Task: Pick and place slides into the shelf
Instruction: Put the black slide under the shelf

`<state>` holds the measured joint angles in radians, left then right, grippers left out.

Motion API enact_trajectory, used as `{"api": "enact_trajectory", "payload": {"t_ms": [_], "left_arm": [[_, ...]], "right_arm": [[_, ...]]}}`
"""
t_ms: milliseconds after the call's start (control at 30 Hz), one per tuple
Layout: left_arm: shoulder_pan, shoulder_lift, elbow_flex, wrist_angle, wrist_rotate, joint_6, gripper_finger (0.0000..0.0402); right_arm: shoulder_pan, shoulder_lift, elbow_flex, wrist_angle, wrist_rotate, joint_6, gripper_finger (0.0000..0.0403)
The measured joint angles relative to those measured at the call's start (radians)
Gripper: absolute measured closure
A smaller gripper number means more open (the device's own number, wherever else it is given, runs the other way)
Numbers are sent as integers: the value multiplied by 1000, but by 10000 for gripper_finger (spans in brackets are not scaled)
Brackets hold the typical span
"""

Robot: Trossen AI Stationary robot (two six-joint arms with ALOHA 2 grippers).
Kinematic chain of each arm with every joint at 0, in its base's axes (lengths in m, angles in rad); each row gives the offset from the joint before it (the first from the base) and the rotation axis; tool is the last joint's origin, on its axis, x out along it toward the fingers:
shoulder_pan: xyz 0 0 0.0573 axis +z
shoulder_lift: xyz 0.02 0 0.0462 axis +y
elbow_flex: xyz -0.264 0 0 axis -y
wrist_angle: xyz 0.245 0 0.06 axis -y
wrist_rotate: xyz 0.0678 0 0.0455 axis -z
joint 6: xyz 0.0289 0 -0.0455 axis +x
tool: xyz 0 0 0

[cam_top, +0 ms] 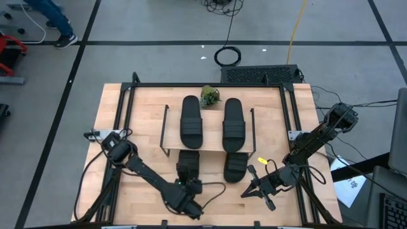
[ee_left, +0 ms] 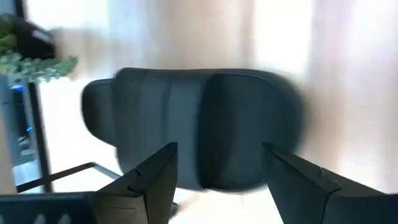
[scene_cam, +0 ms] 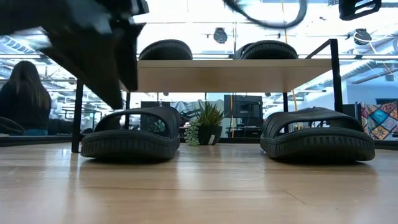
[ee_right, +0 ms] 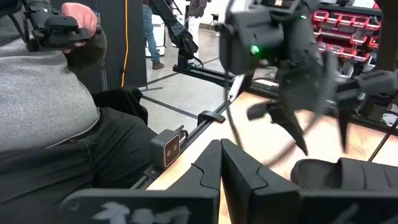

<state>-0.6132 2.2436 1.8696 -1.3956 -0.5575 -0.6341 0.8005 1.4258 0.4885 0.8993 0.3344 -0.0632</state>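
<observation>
Two black slides (cam_top: 191, 121) (cam_top: 233, 124) lie side by side, soles down, on the shelf's top board (cam_top: 210, 145). Two more slides (cam_top: 188, 164) (cam_top: 235, 165) sit under that board with their near ends sticking out; in the low view they are the left slide (scene_cam: 130, 134) and the right slide (scene_cam: 317, 134). My left gripper (cam_top: 188, 178) is open and hovers just above and near the near end of the lower-left slide (ee_left: 199, 124), its fingers (ee_right: 292, 127) pointing down. My right gripper (cam_top: 249, 189) is shut and waits near the table's near right corner.
A small potted plant (cam_top: 210, 95) stands behind the shelf. The shelf's thin black legs (scene_cam: 78, 115) flank the lower slides. A person (ee_right: 50, 112) sits beyond the table's near edge, holding a controller. Bare wood lies along the near edge (scene_cam: 199, 193).
</observation>
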Motion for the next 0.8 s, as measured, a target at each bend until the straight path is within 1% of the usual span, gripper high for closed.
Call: {"api": "enact_trajectory", "payload": {"t_ms": [100,167,233,300,400,433,467,633,800], "left_arm": [[-37,0,23,12,41,37,185],[-67,0,25,35,57,84,206],[-96,0,25,43,69,132,239],[-122,0,25,50,79,170,284],[-138,0,20,92,114,189,359],[-138,0,16,107,115,188,380],[-135,0,9,121,113,187,390],[-117,0,-44,199,103,214,395],[-93,0,-112,234,95,213,399]], "right_arm": [[0,0,0,0,0,0,403],[0,0,0,0,0,0,403],[0,0,0,0,0,0,403],[0,0,0,-1,0,0,403],[0,0,0,-1,0,0,403],[0,0,0,-1,0,0,403],[0,0,0,0,0,0,403],[0,0,0,0,0,0,403],[0,0,0,0,0,0,403]]}}
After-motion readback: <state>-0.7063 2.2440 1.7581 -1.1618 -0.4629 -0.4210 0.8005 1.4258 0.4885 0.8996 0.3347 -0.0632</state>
